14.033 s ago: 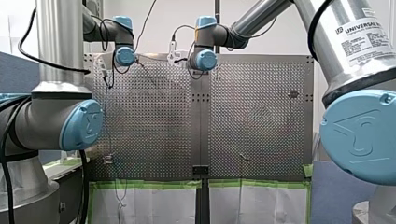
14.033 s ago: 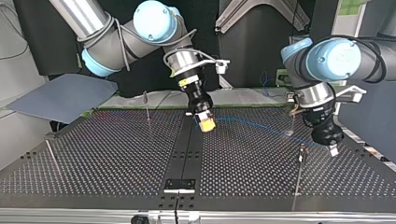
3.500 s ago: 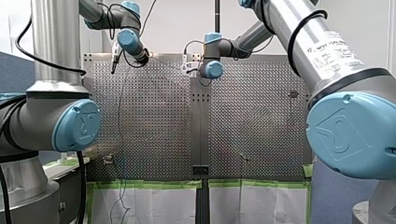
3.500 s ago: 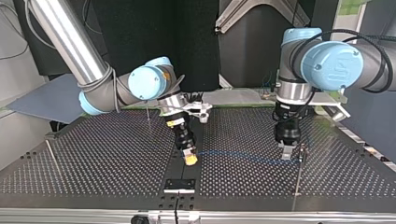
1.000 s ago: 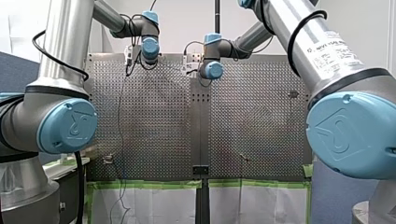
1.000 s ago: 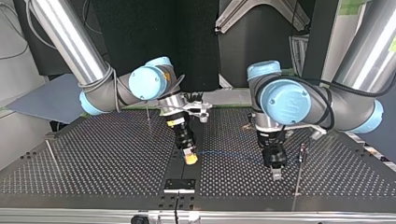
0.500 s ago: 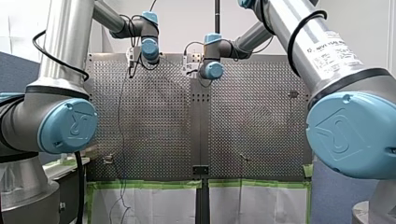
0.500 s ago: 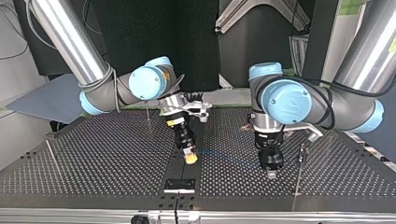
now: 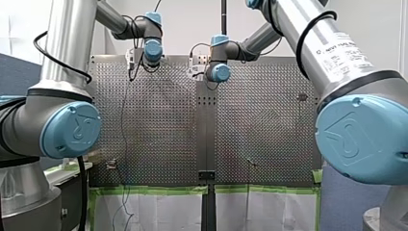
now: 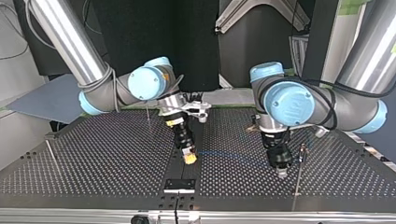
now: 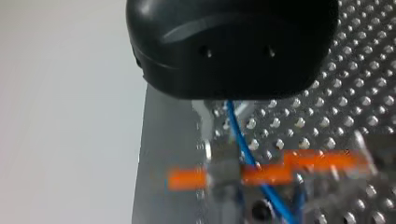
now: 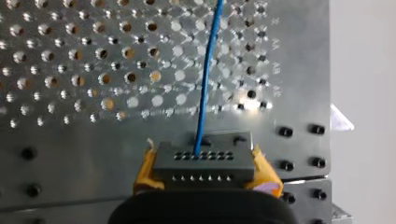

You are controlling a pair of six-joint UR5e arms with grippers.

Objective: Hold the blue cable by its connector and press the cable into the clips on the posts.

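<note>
Right hand point(image 12: 205, 173) clamps connector point(image 12: 204, 161) near table edge point(image 12: 325, 70); blue cable point(image 12: 205, 88) ahead.

Silver arms point(image 10: 70, 37), blue joint caps point(image 10: 146, 83)

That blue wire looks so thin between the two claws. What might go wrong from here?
The blue cable runs nearly straight from the connector in my right claw across to my left claw. A hard pull might tug it out of the connector, or slip the connector from its grip. My left claw hangs close beside the thin post, so it could knock or bend it.
</note>
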